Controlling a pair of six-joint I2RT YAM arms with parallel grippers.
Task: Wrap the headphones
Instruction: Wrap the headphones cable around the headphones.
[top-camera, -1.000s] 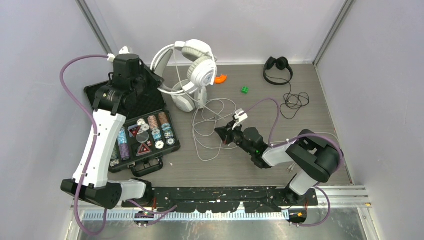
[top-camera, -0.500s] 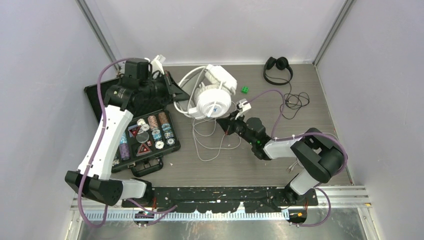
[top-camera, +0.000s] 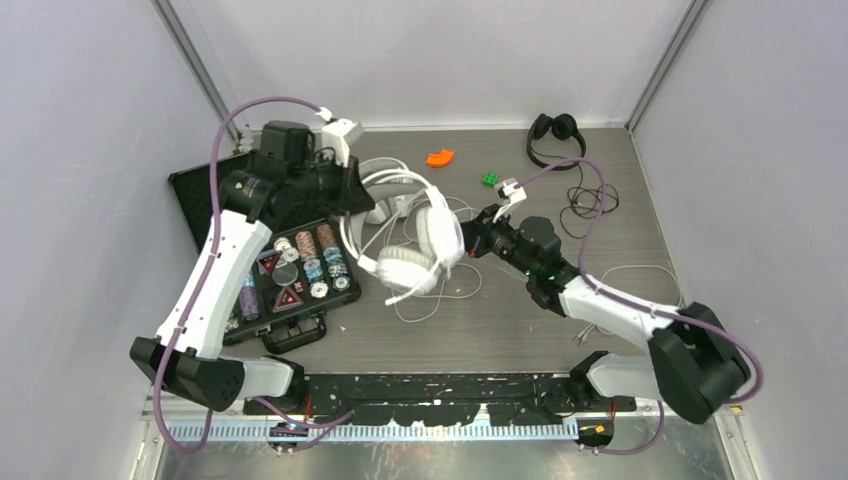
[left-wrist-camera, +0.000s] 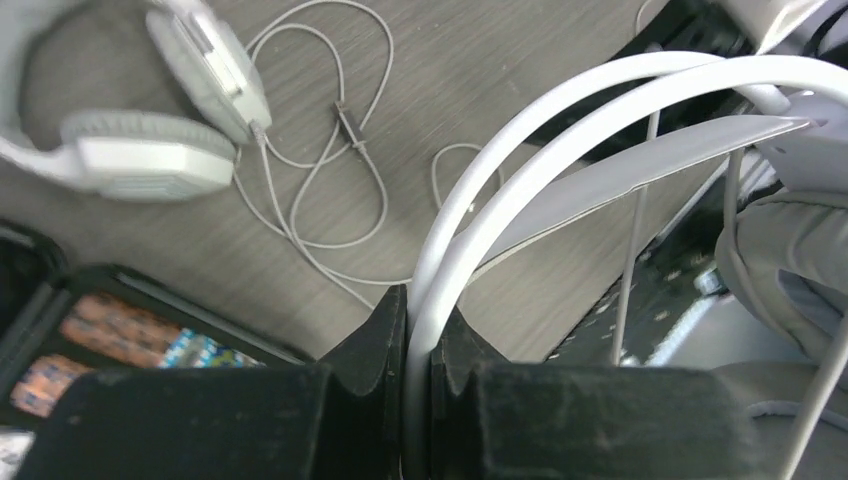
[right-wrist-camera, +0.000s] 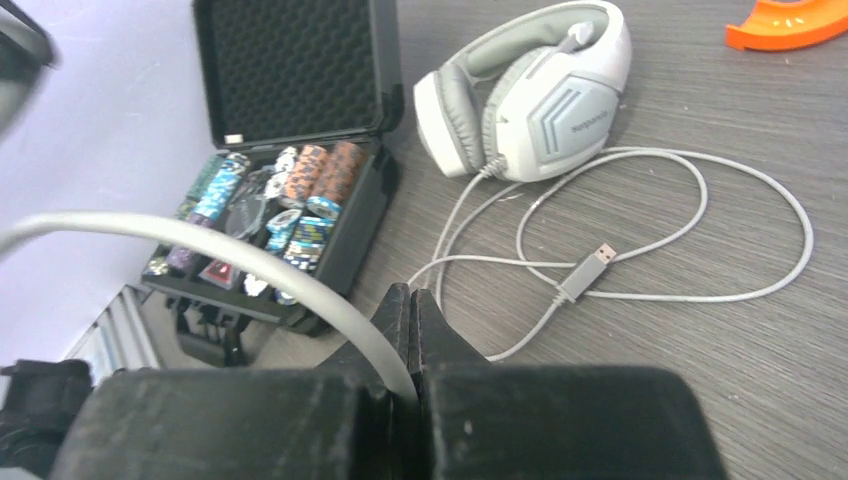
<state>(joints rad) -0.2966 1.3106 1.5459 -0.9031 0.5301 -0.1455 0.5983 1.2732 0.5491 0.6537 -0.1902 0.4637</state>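
Note:
My left gripper (top-camera: 352, 190) is shut on the headband (left-wrist-camera: 560, 120) of a white over-ear headset (top-camera: 420, 250) and holds it above the table, ear cups hanging toward the middle. My right gripper (top-camera: 478, 241) is shut on that headset's white cable (right-wrist-camera: 200, 235), just right of the cups. A second, pale grey headset (right-wrist-camera: 545, 90) lies on the table behind, partly hidden in the top view (top-camera: 383, 178), its cable and USB plug (right-wrist-camera: 592, 264) looped beside it. The small black headphones (top-camera: 556, 136) lie at the back right with their black cable (top-camera: 590, 202).
An open black case of poker chips (top-camera: 290, 270) sits on the left below my left arm. An orange piece (top-camera: 439, 157) and a green block (top-camera: 489, 179) lie near the back. Loose white cable loops (top-camera: 440, 300) lie at the centre.
My left gripper has swung the white headset from the back toward the table's middle. My right gripper has moved back and to the right, still shut on the cable.

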